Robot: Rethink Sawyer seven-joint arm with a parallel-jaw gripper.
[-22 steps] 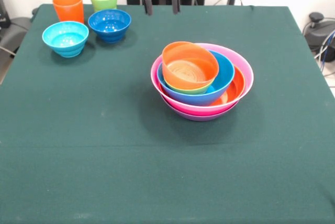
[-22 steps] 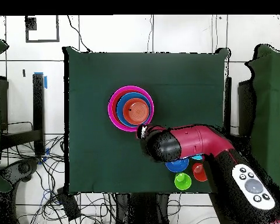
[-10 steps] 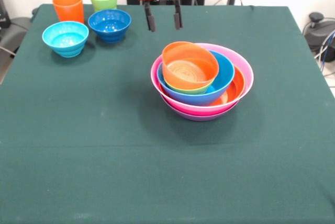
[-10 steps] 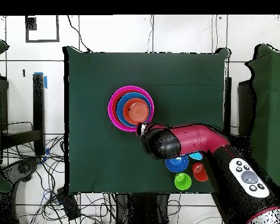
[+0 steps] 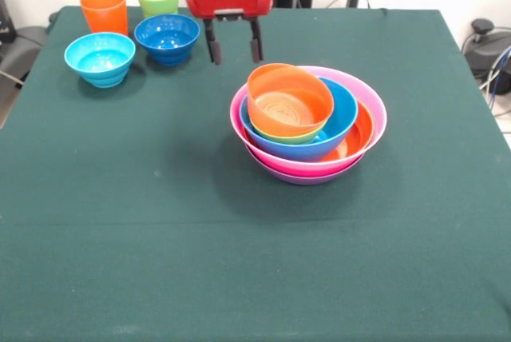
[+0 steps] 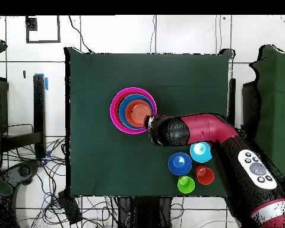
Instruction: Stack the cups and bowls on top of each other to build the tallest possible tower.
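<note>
While parted and empty, gripper (image 5: 233, 48) hanging just behind tower (image 5: 308, 122) of nested bowls.
Top orange bowl (image 5: 289, 101) tilted, mouth up; four loose cups and bowls close together.

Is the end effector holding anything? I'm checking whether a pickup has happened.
No: in the front view the end effector hangs open and empty above the table, between the dark blue bowl and the tower.

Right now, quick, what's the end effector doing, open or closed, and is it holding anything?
End effector: open and empty, hanging above the table between the dark blue bowl and the tower.
</note>
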